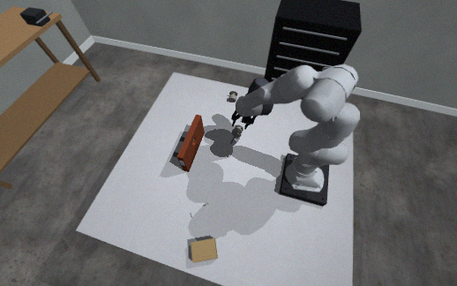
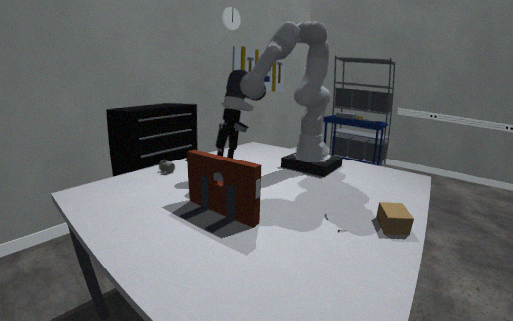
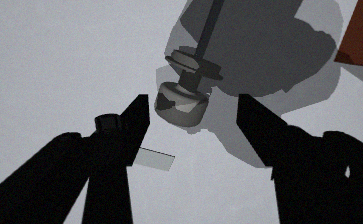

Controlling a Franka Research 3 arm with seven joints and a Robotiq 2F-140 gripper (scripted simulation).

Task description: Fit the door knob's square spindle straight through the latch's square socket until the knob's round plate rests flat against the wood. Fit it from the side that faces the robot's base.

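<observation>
Hovering with fingers parted around nothing, the black gripper (image 1: 243,124) (image 2: 227,153) (image 3: 193,109) is over the white worktop (image 1: 120,194) (image 2: 318,277) (image 3: 42,50) in the top view; the knob (image 1: 238,130) (image 3: 181,105) lies below, between the rust-red slab (image 1: 191,143) (image 2: 224,185) (image 3: 362,37) and the base's edge. In the exterior view, the slab hides that knob but shows its round hole and grey uprights; a tan block (image 2: 395,219) (image 1: 204,250) sits near the right edge. The wrist view alone shows clearly the rounded grip, disc-like plate and dark, straight spindle (image 3: 209,27).
</observation>
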